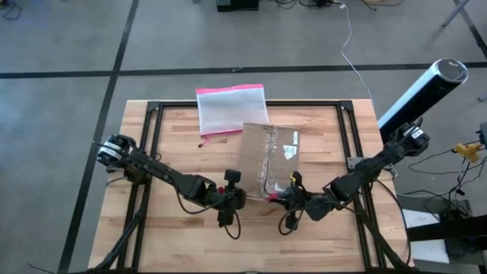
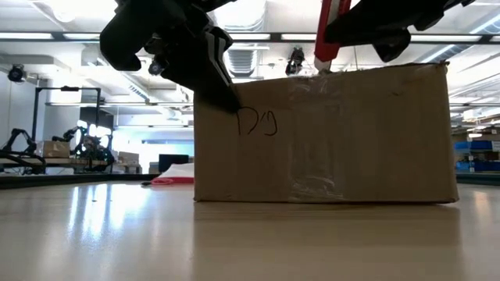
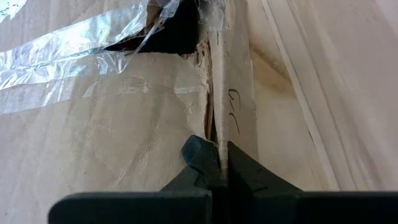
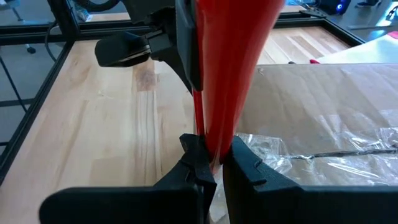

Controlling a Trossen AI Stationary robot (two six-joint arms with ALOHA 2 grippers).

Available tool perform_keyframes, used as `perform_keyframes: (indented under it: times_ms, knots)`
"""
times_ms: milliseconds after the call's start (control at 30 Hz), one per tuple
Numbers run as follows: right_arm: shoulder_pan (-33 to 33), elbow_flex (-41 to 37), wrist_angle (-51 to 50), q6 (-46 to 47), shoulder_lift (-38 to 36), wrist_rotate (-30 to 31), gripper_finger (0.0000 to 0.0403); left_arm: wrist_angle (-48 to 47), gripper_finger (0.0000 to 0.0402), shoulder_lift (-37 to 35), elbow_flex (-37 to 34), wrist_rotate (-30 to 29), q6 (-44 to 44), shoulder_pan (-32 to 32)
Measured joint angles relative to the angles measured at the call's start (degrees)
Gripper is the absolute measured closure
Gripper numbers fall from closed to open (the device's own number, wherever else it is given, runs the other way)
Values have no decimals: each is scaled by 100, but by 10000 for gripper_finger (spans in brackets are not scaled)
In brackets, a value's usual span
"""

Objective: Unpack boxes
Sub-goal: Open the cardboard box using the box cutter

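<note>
End effectors grip box flap edge and a red tool

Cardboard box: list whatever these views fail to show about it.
- Contents of the cardboard box: the left wrist view shows only a dark gap under torn clear tape.
- White labels: too small to read in the high view.
- Its far side: hidden in the low view by its own front face.
- Red tool in the right claw: tip cut off.

The cardboard box hides most of the pink-edged pouch in the low view, and the red object's upper end runs past the right wrist picture's edge.
</note>
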Motion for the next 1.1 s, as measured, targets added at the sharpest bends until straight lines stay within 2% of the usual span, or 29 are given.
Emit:
perform_keyframes:
  times_ms: [167,533,667,933,1100]
  knots:
    - [40,15,-129,56,-57,38,397,2,402,0,2,-2,-15,0]
    - [162,708,-1395,48,-186,117,397,-177,402,-17,-11,-109,-56,4]
    - [238,930,-1659,33,-184,433,397,-203,402,-15,-11,-155,-66,4]
    - [248,1065,-1774,-103,-180,635,397,-208,402,-11,-9,-159,-70,2]
    - [245,1060,-2639,530,-207,1202,397,-210,402,-23,-11,-155,-82,-2]
